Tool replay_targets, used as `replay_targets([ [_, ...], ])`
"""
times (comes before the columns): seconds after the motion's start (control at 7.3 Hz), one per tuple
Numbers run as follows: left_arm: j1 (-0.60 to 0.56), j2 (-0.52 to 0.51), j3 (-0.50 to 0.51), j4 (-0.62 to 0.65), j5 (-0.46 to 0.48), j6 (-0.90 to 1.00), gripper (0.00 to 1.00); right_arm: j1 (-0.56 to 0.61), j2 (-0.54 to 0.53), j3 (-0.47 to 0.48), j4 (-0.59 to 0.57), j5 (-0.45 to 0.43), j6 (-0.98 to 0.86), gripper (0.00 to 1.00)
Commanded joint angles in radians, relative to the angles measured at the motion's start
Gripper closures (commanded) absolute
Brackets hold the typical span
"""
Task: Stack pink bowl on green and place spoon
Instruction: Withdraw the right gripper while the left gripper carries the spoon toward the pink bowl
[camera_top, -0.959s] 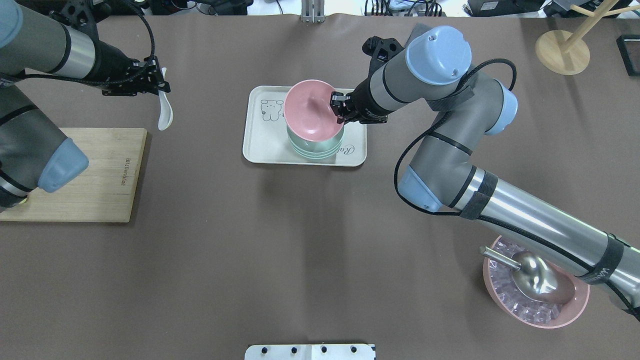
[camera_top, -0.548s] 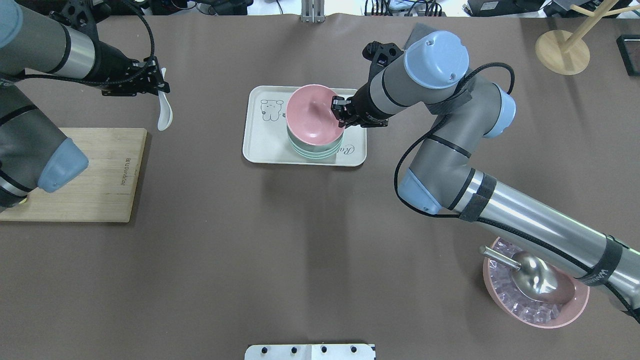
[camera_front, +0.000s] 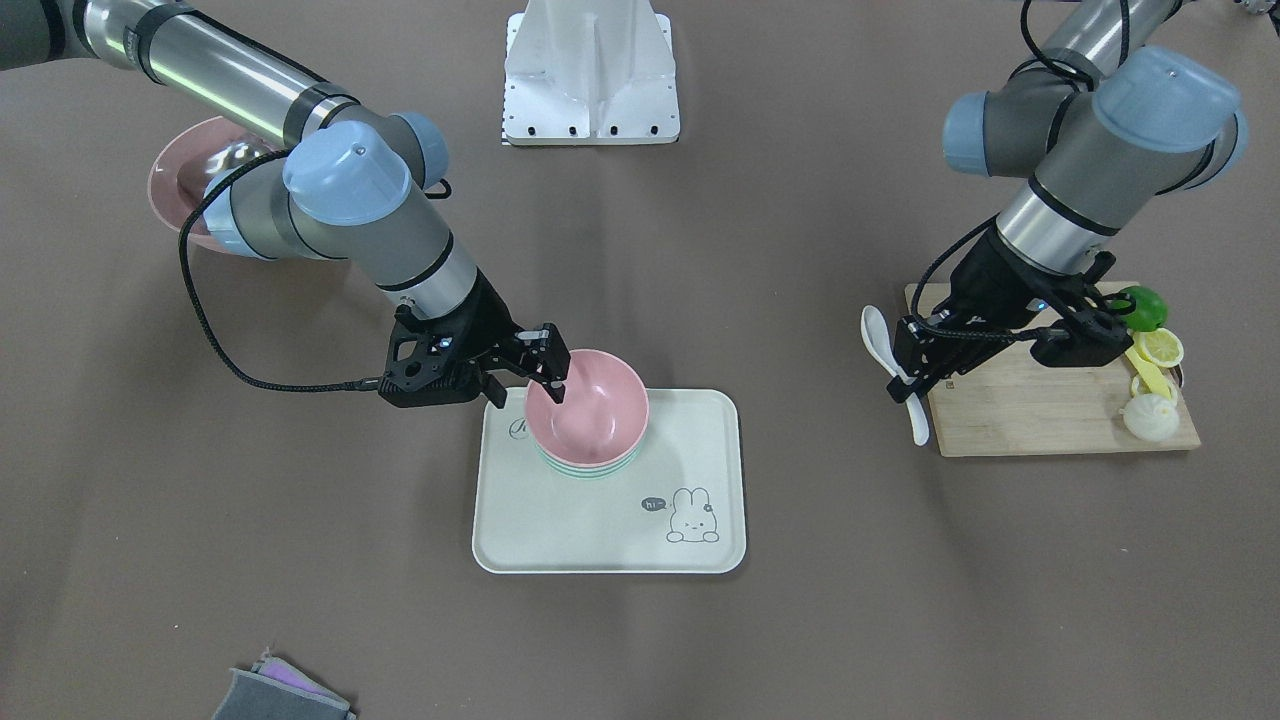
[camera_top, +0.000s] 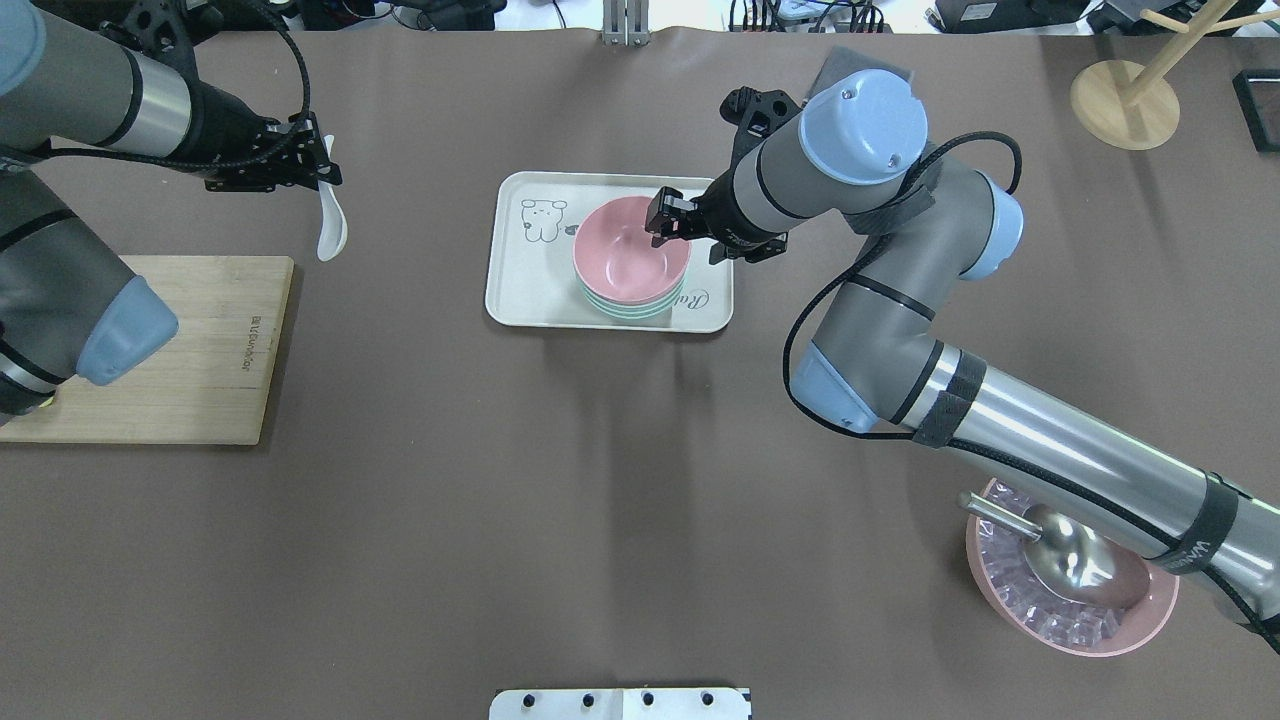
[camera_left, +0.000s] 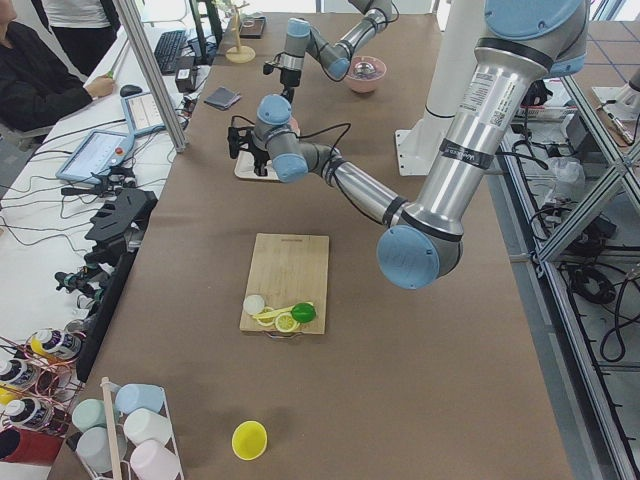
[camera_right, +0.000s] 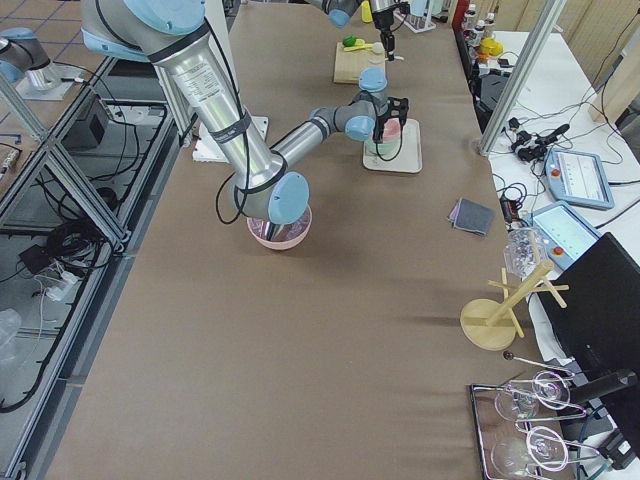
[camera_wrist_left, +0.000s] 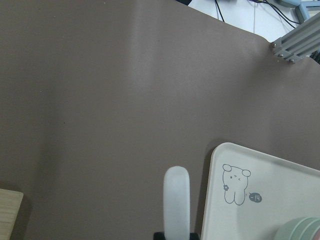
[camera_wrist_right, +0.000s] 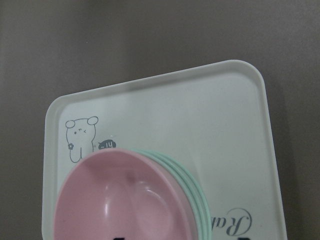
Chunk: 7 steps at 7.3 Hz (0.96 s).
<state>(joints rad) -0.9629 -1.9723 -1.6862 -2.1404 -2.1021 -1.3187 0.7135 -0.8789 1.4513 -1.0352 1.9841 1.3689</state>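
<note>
On the cream rectangular tray (camera_top: 530, 290), the round pink bowl (camera_top: 630, 262) sits nested in the green bowl (camera_top: 632, 306). The right gripper (camera_front: 525, 392) straddles its rim, jaws apparently spread. Well to the left, the left gripper (camera_top: 325, 185) pinches the white spoon (camera_top: 332, 228), not yet placed.

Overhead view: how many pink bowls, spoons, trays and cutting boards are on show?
Pink bowls: 2 (stacked pink bowl, ice-filled pink bowl)
Spoons: 2 (white spoon, metal spoon)
Tray: 1
Cutting board: 1
Total: 6

Overhead, front face each other; 2 wrists share tray (camera_wrist_right: 225, 115).
</note>
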Motion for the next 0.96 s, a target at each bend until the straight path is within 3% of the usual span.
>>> replay_targets([
  [0.0,0.007,-0.064,0.019,0.001,0.001,-0.09,1.0,0.044,0.0,0.001,-0.011,0.027,-0.004,0.0],
  [0.14,0.047,-0.123,0.06,-0.003,0.025,-0.141,1.0,0.079,-0.006,0.001,-0.017,0.071,-0.048,0.0],
  [0.41,0.185,-0.224,0.112,-0.015,0.234,-0.236,1.0,0.183,-0.029,0.001,-0.07,0.197,-0.193,0.0],
  [0.82,0.274,-0.313,0.186,-0.015,0.338,-0.274,1.0,0.277,-0.09,-0.002,-0.117,0.242,-0.437,0.0],
])
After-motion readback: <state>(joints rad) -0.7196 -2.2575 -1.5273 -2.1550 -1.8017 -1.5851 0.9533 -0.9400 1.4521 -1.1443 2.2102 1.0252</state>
